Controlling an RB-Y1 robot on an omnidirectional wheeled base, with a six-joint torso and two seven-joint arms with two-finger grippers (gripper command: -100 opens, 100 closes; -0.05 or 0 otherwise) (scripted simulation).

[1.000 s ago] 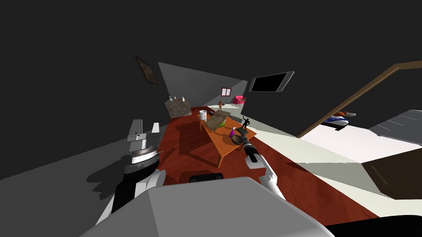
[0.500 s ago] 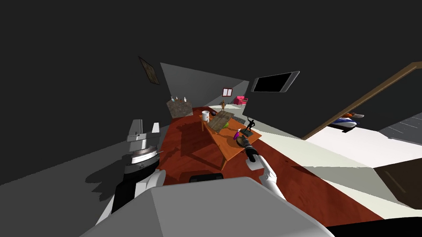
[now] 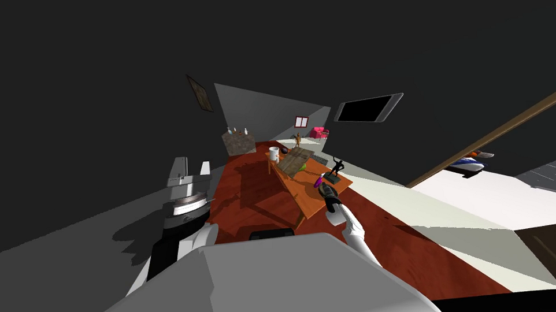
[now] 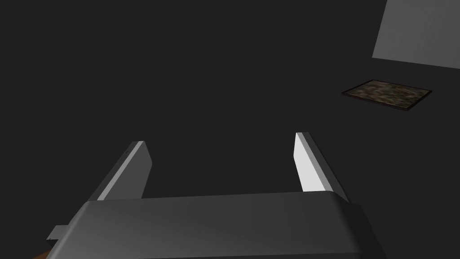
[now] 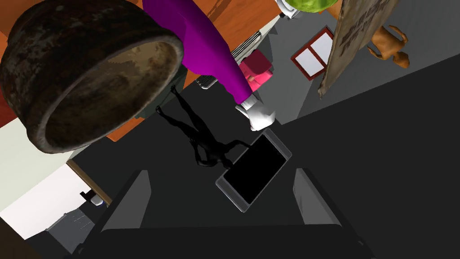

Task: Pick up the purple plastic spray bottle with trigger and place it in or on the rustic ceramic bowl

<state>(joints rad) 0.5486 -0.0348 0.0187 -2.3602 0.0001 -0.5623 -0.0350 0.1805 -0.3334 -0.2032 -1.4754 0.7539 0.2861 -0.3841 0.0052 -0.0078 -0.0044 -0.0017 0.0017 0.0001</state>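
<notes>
Right gripper released, empty, reaching over the orange table edge. Just ahead: round bowl, rough dark brown, nothing inside. Smooth tapered purple spray bottle, white trigger, just beside the bowl on the table. Black figurine beyond. Left gripper raised, fingers apart, empty.

Right gripper outstretched, left gripper raised, both spread wide

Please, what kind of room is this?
Probably a living room in a house: a low orange wooden table bearing a black figurine, a black flat screen on the wall, and a pink armchair farther off.
</notes>
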